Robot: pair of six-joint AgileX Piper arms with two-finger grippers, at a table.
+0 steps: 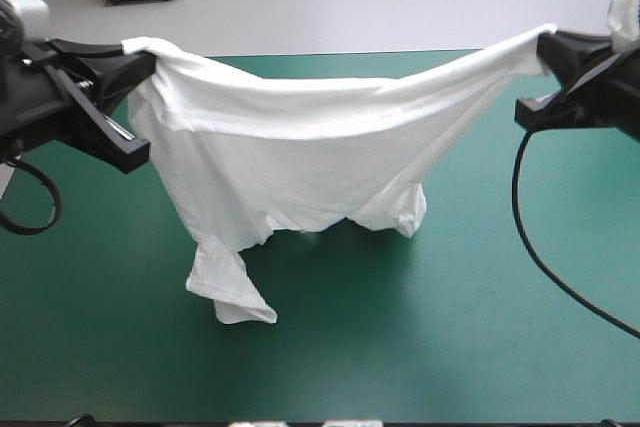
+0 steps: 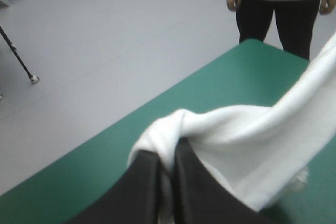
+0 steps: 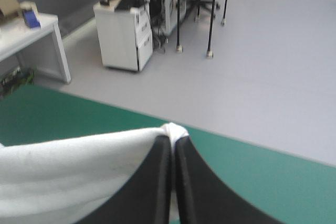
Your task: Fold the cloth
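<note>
1. Teal-green table cover (image 1: 480, 347) spreads beneath everything.
2. White short-sleeved T-shirt (image 1: 290, 147) hangs stretched above it, lowest folds touching the cover.
3. Left gripper (image 1: 148, 62) of two black fin-shaped fingers clamps one top corner.
4. Right gripper (image 1: 545, 47) likewise clamps the other.

A lab-like workroom: bare grey floor (image 3: 273, 51), white cabinet (image 3: 124, 38), a desk (image 3: 31, 27), beyond the teal-green table (image 1: 450, 327).

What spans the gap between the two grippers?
Only the T-shirt, its held edge sagging from the left gripper to the right gripper, seen in the high view.
</note>
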